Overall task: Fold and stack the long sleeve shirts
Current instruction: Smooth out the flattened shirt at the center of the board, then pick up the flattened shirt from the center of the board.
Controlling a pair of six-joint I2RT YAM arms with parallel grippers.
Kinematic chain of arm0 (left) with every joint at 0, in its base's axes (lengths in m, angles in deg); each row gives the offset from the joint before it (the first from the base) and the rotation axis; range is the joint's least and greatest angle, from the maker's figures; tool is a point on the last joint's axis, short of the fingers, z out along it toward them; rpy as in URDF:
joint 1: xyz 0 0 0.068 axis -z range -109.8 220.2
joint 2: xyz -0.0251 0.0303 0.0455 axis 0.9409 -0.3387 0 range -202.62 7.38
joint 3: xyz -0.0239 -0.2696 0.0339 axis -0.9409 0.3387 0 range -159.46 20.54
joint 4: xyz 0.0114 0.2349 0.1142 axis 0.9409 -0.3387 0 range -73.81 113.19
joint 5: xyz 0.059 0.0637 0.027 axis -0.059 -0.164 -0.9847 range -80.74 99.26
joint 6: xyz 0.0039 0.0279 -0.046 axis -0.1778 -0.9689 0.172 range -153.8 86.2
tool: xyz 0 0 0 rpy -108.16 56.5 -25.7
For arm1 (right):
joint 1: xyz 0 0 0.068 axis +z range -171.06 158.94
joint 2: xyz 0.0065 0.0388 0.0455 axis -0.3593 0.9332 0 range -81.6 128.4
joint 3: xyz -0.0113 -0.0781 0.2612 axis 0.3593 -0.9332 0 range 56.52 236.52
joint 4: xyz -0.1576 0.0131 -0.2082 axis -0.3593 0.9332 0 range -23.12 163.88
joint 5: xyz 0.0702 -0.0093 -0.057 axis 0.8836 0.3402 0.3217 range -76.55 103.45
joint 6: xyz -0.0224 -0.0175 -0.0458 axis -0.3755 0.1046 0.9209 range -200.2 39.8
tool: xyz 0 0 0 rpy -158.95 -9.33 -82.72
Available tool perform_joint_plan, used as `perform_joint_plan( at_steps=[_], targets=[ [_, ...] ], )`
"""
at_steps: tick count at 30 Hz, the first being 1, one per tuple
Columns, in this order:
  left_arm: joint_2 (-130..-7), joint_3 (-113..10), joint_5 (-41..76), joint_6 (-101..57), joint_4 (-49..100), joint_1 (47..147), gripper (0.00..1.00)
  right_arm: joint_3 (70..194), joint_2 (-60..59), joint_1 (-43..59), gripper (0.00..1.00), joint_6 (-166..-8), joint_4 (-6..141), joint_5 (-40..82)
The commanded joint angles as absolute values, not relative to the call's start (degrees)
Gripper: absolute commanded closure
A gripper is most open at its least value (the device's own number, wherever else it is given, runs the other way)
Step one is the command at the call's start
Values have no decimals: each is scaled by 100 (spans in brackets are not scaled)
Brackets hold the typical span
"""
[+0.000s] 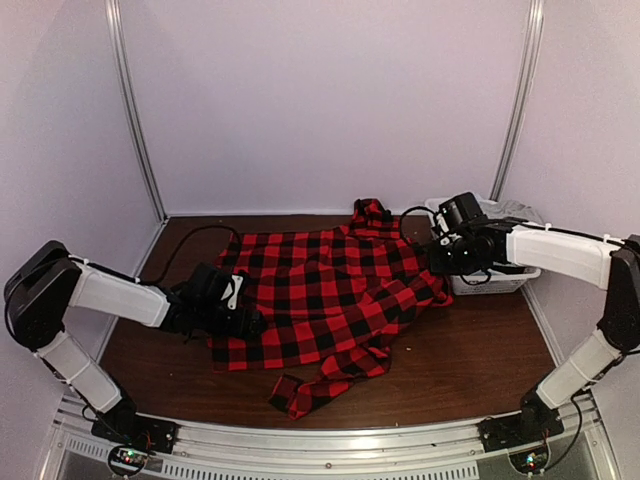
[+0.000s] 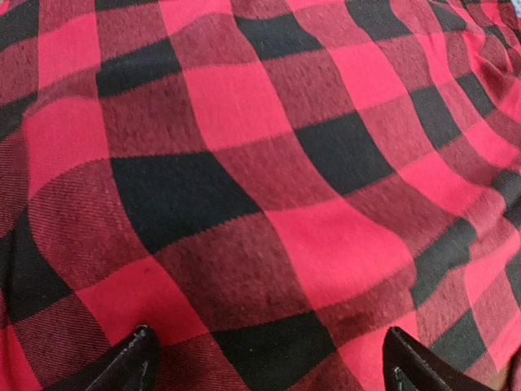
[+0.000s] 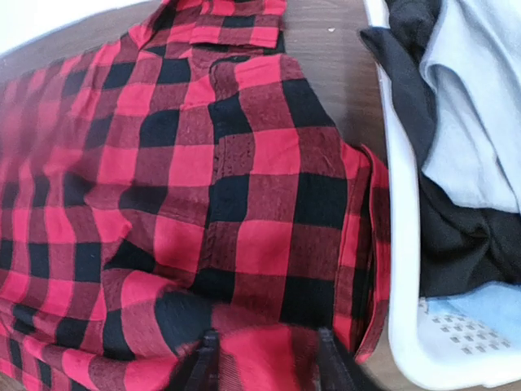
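Top external | flannel shirt | long axis left-right | heading unclear

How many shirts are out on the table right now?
1: the red-and-black flannel shirt lies spread mid-table between the arms. Other garments sit bundled in the white basket at the right rear, black fabric and pale blue fabric showing; more may be hidden underneath.

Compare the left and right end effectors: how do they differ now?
The left end effector has fingers spread wide; the right end effector holds them narrower. Left sits at the left edge of the flannel shirt; right at its right edge, beside the white basket. Both face plaid fabric.
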State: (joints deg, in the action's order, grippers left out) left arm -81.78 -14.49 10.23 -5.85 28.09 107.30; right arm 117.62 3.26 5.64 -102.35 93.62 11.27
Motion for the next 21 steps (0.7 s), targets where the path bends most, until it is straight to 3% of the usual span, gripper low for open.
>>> perform_joint_plan(
  at_steps=[1, 4, 9, 15, 21],
  targets=[
    [-8704, -1645, 561, -650, 2777, 10747, 3, 11983, 435, 723, 46, -9986, 9586, 895],
    [-8866, -1774, 342, -638, 2729, 10747, 3, 11550, -83, 1283, 27, -10268, 9613, 551],
    [-8804, -1945, 127, -645, 2647, 10738, 3, 10397, -805, 2633, 15, -11309, 8979, 892],
    [-8341, -1952, 36, -668, 2467, 10738, 2, 9667, -348, 3645, 14, -12124, 8092, 889],
    [-7800, -1954, 72, -761, 2355, 10738, 2, 9666, 286, 3858, 19, -12140, 7642, 868]
  ],
)
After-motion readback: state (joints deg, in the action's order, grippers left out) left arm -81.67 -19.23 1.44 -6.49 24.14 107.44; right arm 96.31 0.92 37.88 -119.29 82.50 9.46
